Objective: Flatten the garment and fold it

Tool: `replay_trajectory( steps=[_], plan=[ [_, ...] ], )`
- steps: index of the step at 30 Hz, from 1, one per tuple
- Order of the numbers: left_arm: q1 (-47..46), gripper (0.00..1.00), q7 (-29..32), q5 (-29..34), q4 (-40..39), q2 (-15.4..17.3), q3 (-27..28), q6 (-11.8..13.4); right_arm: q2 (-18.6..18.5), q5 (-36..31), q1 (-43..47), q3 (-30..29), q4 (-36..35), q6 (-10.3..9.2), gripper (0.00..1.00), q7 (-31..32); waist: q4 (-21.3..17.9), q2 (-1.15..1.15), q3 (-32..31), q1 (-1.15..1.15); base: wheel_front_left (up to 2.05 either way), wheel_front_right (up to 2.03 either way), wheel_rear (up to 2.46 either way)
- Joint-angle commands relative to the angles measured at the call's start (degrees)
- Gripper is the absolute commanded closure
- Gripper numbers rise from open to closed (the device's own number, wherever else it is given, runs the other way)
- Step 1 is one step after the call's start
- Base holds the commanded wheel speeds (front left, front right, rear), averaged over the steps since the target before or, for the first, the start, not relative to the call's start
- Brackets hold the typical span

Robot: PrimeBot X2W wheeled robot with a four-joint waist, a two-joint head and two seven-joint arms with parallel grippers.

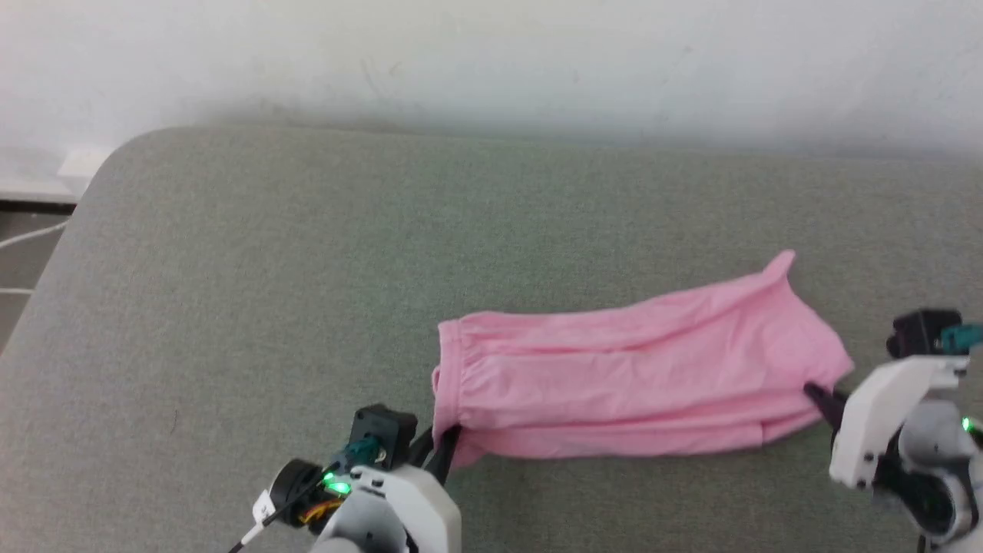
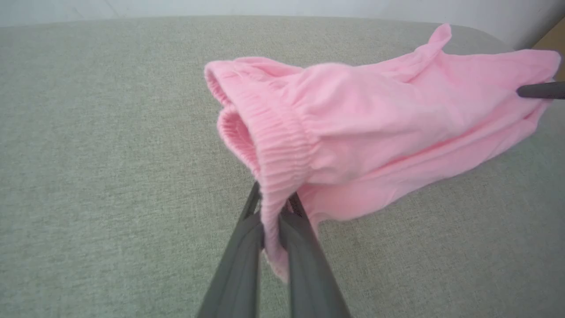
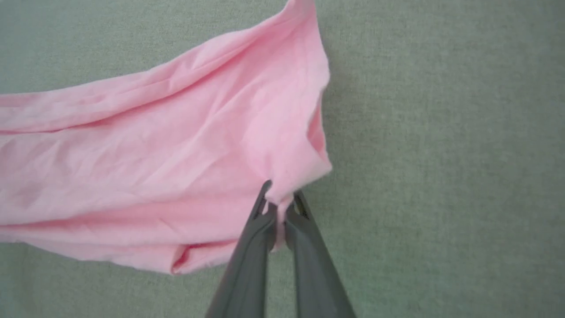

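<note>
We pinch the garment (image 1: 630, 369) at both ends with our left gripper (image 2: 271, 210) and right gripper (image 3: 279, 205); it looks stretched but not neatly folded yet.

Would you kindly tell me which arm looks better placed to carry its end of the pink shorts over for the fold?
Probably the right. The right claw pinches the thin hem corner of the shorts, light to carry across, while the left claw clamps the thick gathered waistband, a good anchor.
</note>
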Motion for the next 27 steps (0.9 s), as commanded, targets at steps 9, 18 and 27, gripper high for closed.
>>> replay_trajectory(
  steps=[9,18,27],
  plan=[
    [7.4,1.00,3.4,-3.7,-1.7,3.3,0.1,0.2,7.4,-1.0,19.7,-6.7,-19.4,-0.12,1.00,5.9,-3.7,0.00,-4.4,0.01,0.00,0.00,0.00],
    [8.3,1.00,5.5,-5.6,1.8,3.5,-0.7,-1.0,9.5,-4.3,23.1,-6.9,-19.4,-0.12,1.00,5.0,-4.3,0.00,-3.2,0.01,0.00,0.00,0.00],
    [7.2,0.00,2.3,-5.0,2.7,3.9,-0.5,-1.7,7.4,-5.7,21.6,-7.5,-18.5,-0.12,0.00,1.6,-3.1,0.00,-5.2,0.01,0.00,0.00,0.00]
  ],
)
